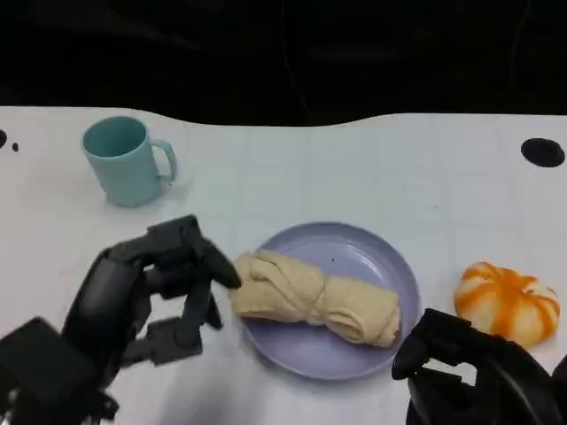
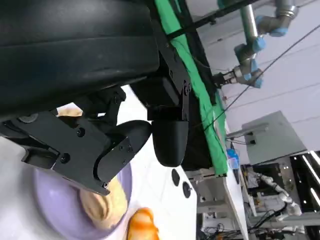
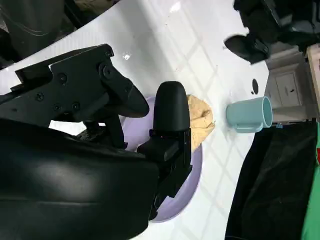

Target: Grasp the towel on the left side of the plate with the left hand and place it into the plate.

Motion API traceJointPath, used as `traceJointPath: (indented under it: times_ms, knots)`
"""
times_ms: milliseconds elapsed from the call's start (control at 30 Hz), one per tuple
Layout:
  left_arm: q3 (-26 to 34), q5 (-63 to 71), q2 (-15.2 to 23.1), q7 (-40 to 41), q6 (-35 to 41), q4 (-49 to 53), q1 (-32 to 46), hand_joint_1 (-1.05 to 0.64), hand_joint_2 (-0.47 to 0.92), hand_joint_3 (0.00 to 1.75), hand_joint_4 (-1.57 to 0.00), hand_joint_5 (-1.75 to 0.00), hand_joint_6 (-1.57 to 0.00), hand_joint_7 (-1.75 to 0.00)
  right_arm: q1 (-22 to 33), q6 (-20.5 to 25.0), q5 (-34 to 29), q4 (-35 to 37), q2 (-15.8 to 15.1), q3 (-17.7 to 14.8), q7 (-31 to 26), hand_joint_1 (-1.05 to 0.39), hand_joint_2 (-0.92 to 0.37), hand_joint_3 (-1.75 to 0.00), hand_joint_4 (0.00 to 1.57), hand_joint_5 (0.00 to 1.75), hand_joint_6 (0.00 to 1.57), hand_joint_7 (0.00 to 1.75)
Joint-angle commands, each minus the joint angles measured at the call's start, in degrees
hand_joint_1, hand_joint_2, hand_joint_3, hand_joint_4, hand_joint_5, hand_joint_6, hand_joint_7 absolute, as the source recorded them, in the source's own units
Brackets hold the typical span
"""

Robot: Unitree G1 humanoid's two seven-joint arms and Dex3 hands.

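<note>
1. The head view is giving the whole layout: the white worktop point(image 1: 372, 168) is carrying a lavender plate point(image 1: 403, 274) near the middle, a teal mug point(image 1: 124, 159) far to the left, and an orange-and-white pumpkin-shaped object point(image 1: 507, 303) to the right of the plate.
2. The beige rolled towel point(image 1: 314, 297) is lying across the plate, its left end hanging over the plate's left rim and its right end sitting inside the plate.
3. In the same view the left hand point(image 1: 155, 292) is hovering just left of the plate, its fingers point(image 1: 208, 257) nearly closed and holding nothing; the nearest fingertip is sitting right at the towel's left end, and I cannot tell whether it is touching.
4. The right hand point(image 1: 469, 363) is sitting at the near right, just beside the plate's near-right rim, its fingers curled in with nothing in them.
5. The left wrist view is adding a look under the fingers point(image 2: 170, 135): the towel point(image 2: 100, 205) and the plate point(image 2: 50, 210) are lying beyond them, with the pumpkin-shaped object point(image 2: 142, 225) further off.
6. The right wrist view is showing the towel point(image 3: 200, 120) peeking out past a finger, and the mug point(image 3: 250, 115) beyond it.
</note>
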Motion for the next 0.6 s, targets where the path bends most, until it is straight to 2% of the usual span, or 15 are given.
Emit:
traceJointPath:
  times_ms: [33, 300, 600]
  knots:
    - [1.05, -4.57, 0.22, -0.24, 5.54, -6.07, 6.02, -0.1, 0.43, 1.42, -0.88, -1.75, -0.76, -1.61, 0.0, 0.25, 0.1, -0.76, -0.06, -0.05, -0.46, -0.11, -0.68, -1.11, 0.7, 1.75, 0.53, 1.61]
    - [1.15, -14.69, -0.73, 0.35, 18.18, -13.6, 15.63, -0.09, 0.52, 1.3, -0.83, -1.75, -0.7, -1.65, 0.32, -0.89, 0.02, -0.65, -0.36, -0.31, -0.04, -0.09, -0.66, -1.13, 0.71, 1.75, 0.53, 1.62]
    - [0.45, -14.75, -1.78, -0.41, 17.08, -10.65, 16.49, -0.12, 0.53, 1.25, -0.81, -1.75, -0.67, -1.67, -0.05, -2.02, -0.19, 0.62, -0.58, -1.62, 0.09, -0.07, -0.67, -1.12, 0.69, 1.75, 0.52, 1.61]
